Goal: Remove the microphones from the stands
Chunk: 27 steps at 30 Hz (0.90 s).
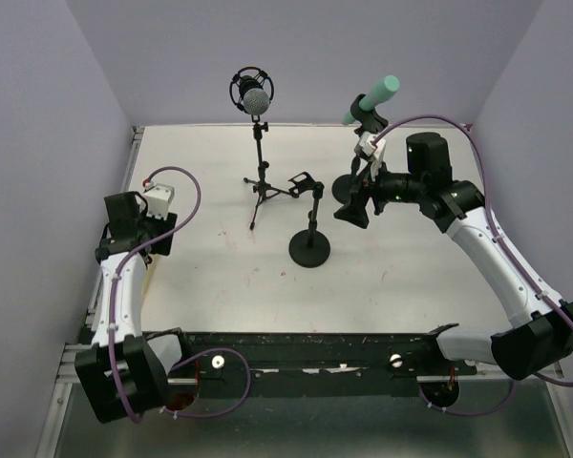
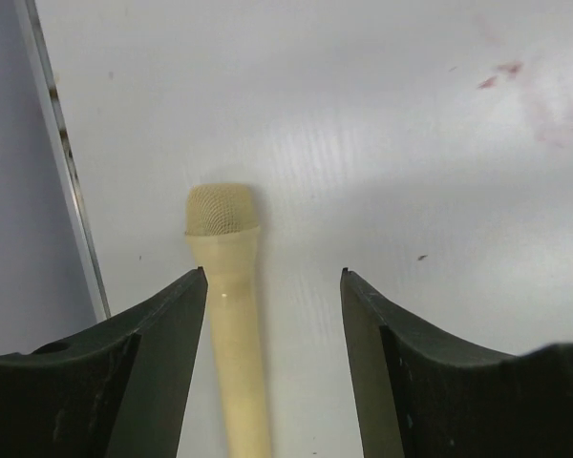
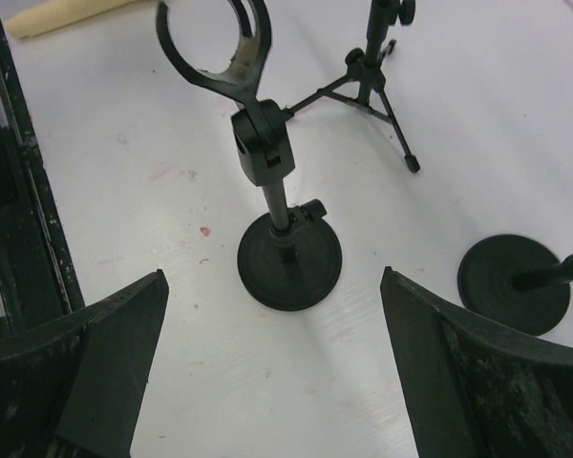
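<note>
A cream microphone [image 2: 227,286] lies flat on the white table, its mesh head pointing away from the wrist camera. My left gripper [image 2: 273,274] is open well above its handle, with neither finger touching it. The same microphone shows at the top left edge of the right wrist view [image 3: 67,14]. The round-base stand [image 3: 288,260] holds an empty clip [image 3: 213,43]. My right gripper [image 3: 274,272] hangs open above that stand's base, holding nothing. From above it sits right of the stand [image 1: 353,210].
A tripod stand [image 1: 258,181] carries a black microphone with a silver head [image 1: 253,95] at the back. A second round-base stand [image 3: 514,284] at the right holds a teal microphone [image 1: 374,95]. The table's left rail [image 2: 72,181] runs close beside the cream microphone.
</note>
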Tool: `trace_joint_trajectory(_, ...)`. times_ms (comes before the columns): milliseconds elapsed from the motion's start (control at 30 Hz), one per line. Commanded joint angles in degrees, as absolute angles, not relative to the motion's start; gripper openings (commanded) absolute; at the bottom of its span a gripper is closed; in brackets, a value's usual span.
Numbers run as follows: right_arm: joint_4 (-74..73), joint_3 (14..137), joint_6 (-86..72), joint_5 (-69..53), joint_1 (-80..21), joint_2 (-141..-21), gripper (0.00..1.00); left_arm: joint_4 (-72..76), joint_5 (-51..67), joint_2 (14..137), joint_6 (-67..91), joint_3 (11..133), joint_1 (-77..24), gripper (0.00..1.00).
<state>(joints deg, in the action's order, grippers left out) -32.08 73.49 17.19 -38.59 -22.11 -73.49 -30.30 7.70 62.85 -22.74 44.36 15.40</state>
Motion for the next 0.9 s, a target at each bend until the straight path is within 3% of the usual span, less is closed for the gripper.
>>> trace_joint_trajectory(0,-37.1,77.9,30.3,-43.2,-22.1,-74.4,1.00,-37.2,34.4,53.2,-26.8,50.2,15.1,0.68)
trace_joint_trajectory(133,-35.2,80.1,31.9,-44.7,-22.5,-77.0,1.00,-36.0,47.7,49.7,-23.1,54.3,11.7,0.70)
trace_joint_trajectory(567,-18.6,80.3,26.5,-46.7,-28.1,-83.9,0.98,-30.2,44.2,53.9,-18.6,60.9,-13.7,0.69)
trace_joint_trajectory(700,-17.0,79.9,25.6,-45.3,-29.8,-84.3,0.90,-26.5,42.6,57.5,-15.3,62.4,-17.9,0.68)
trace_joint_trajectory(867,-10.1,76.9,16.8,-36.3,-30.6,-81.7,0.69,-24.7,40.3,58.6,-15.0,63.6,-21.3,0.68)
